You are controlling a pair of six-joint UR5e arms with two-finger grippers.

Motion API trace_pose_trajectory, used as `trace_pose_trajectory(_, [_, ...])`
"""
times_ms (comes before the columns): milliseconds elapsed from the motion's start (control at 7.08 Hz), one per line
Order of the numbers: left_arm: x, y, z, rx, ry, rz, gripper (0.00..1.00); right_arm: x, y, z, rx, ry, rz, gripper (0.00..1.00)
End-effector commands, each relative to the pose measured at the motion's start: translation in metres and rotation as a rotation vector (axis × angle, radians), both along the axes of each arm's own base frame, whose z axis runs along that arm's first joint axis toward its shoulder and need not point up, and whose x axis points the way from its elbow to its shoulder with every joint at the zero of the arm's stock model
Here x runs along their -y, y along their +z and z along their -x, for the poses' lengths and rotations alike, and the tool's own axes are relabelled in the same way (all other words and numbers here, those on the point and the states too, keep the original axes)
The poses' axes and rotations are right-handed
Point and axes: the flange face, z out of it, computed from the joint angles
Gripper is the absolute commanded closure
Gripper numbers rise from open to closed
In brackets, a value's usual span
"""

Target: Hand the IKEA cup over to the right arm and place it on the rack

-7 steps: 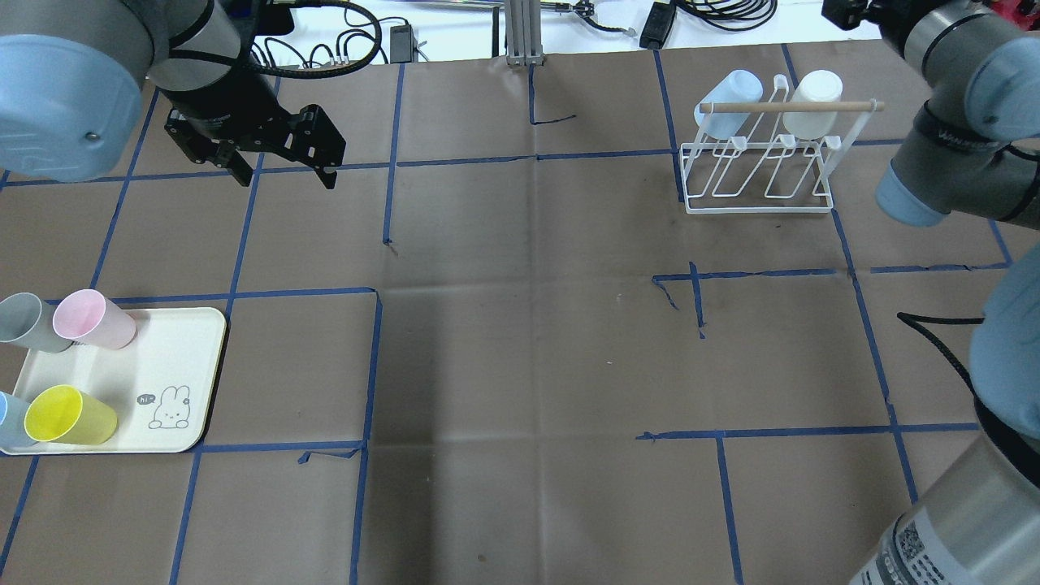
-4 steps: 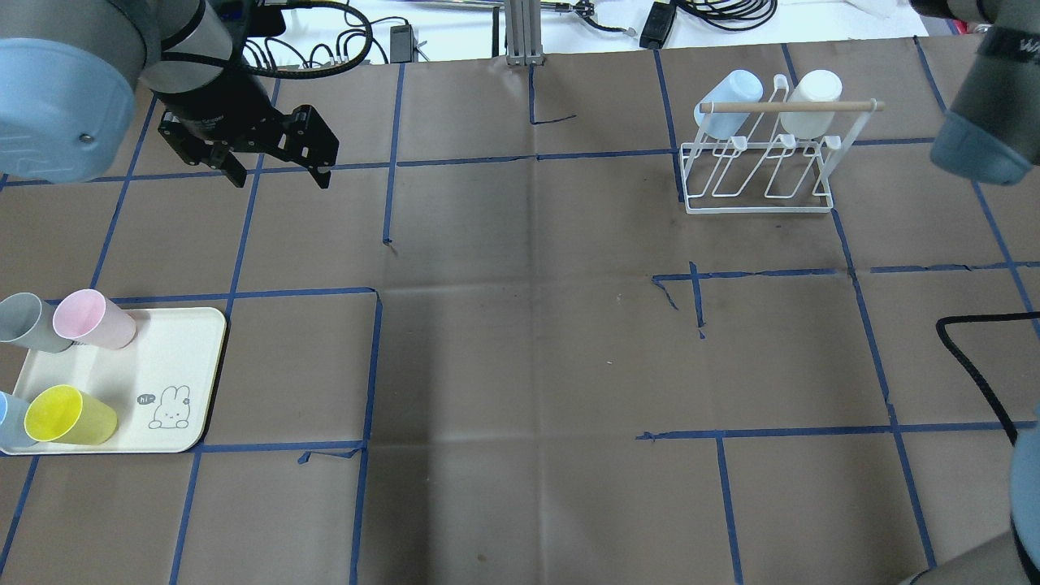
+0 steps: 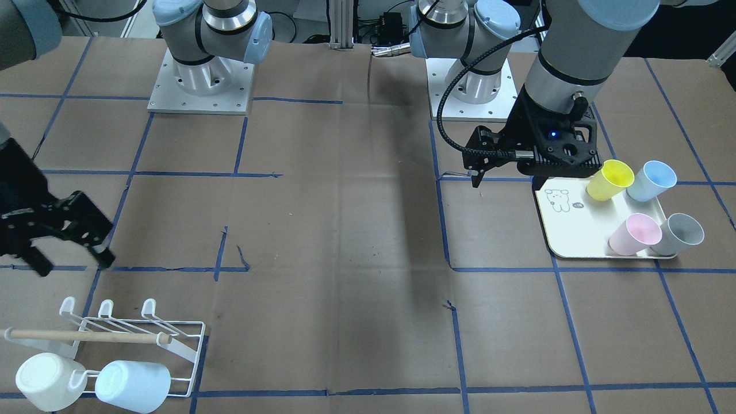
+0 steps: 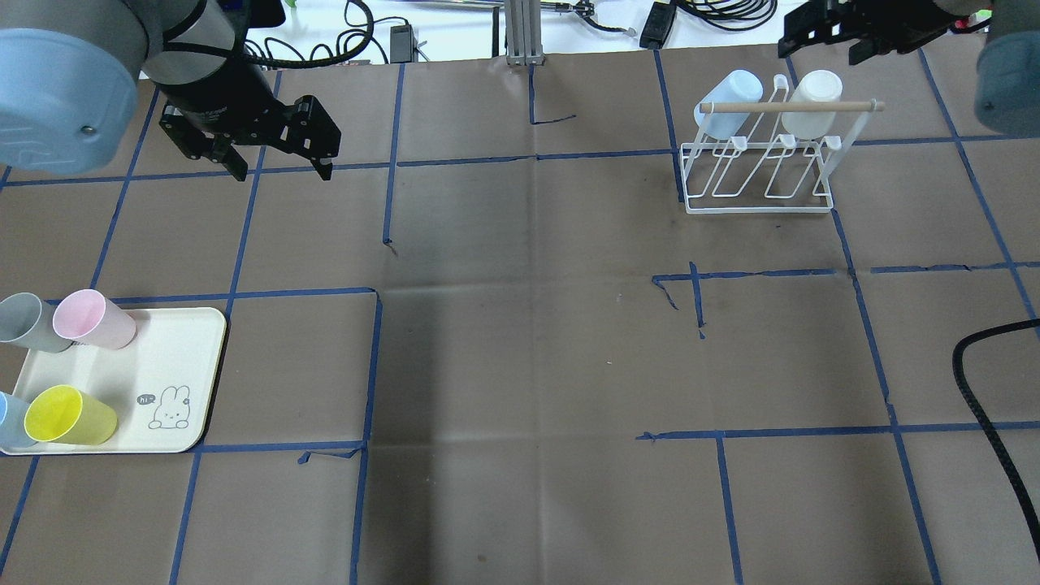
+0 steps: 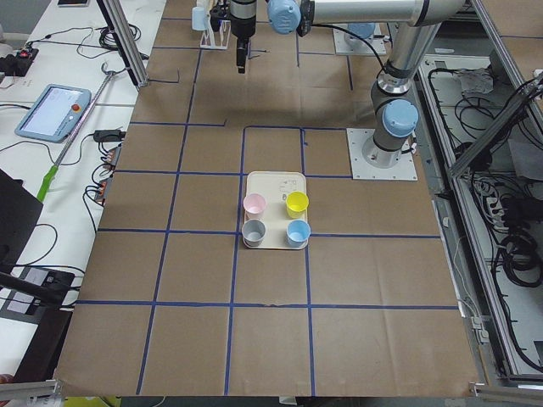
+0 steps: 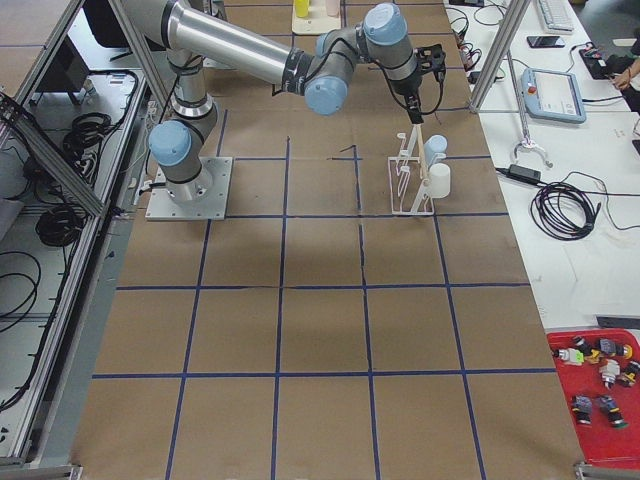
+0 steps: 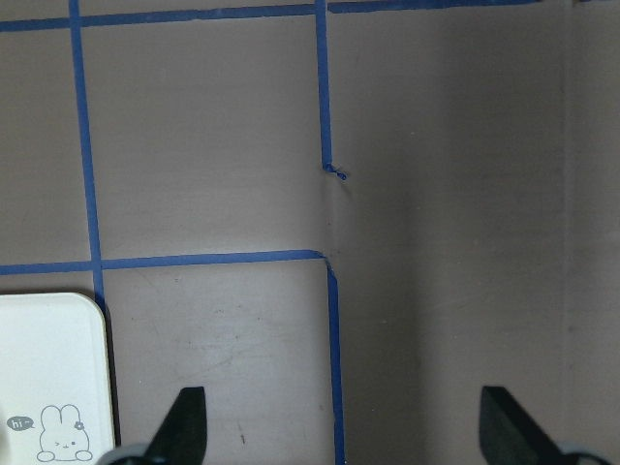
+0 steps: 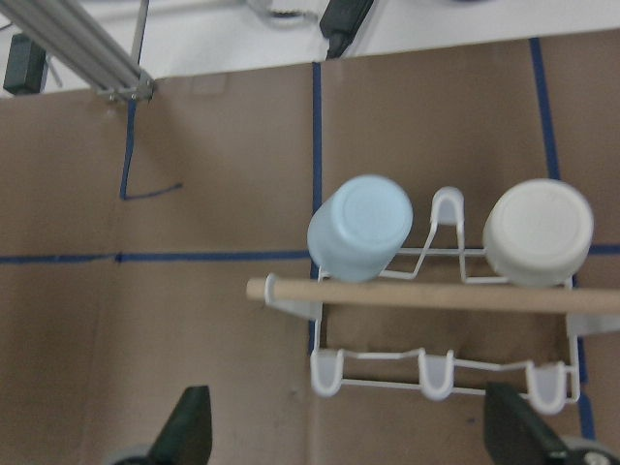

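Pink (image 4: pixel 93 318), grey (image 4: pixel 28 322), yellow (image 4: pixel 69 416) and blue (image 4: pixel 8 418) cups lie on the cream tray (image 4: pixel 162 357) at the left edge. My left gripper (image 4: pixel 283 172) hangs open and empty beyond the tray, and its wrist view shows the tray corner (image 7: pixel 48 368) below its fingertips (image 7: pixel 184 426). The white wire rack (image 4: pixel 760 175) at the far right holds a pale-blue cup (image 4: pixel 730 101) and a white cup (image 4: pixel 812 101). My right gripper (image 3: pixel 72 264) is open and empty, high over the rack (image 8: pixel 436 378).
Brown paper with blue tape lines covers the table. In the front-facing view the tray (image 3: pixel 575 230) lies just beside the left gripper (image 3: pixel 506 183). Cables and a metal post (image 4: pixel 524 32) line the far edge. A black cable (image 4: pixel 987 390) loops in at the right.
My right arm has swung up and away from the near right, and its gripper now shows beyond the rack. My left gripper has barely moved.
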Motion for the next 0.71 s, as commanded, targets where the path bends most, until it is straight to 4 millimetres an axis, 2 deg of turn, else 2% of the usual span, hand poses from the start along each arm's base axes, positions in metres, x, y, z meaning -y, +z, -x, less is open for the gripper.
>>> trace_pose_trajectory(0, [0.0, -0.002, 0.0, 0.002, 0.0, -0.003, 0.0, -0.039, -0.023, -0.051, -0.031, 0.09, -0.341, 0.0])
trace_pose_trajectory(141, [0.0, -0.002, 0.001, 0.002, -0.001, -0.003, 0.0, -0.05, -0.019, -0.063, -0.224, 0.118, -0.368, 0.0])
trace_pose_trajectory(283, [0.0, -0.003, 0.001, 0.002, -0.001, -0.006, 0.0, -0.058, -0.011, -0.08, -0.267, 0.111, -0.362, 0.0])
trace_pose_trajectory(424, [0.0, -0.003, 0.001, 0.001, -0.001, -0.006, 0.0, -0.059, -0.007, -0.084, -0.25, 0.013, -0.366, 0.0])
trace_pose_trajectory(565, [0.0, -0.003, 0.001, 0.001, -0.001, -0.006, 0.0, -0.063, 0.007, -0.089, -0.245, -0.045, -0.344, 0.0])
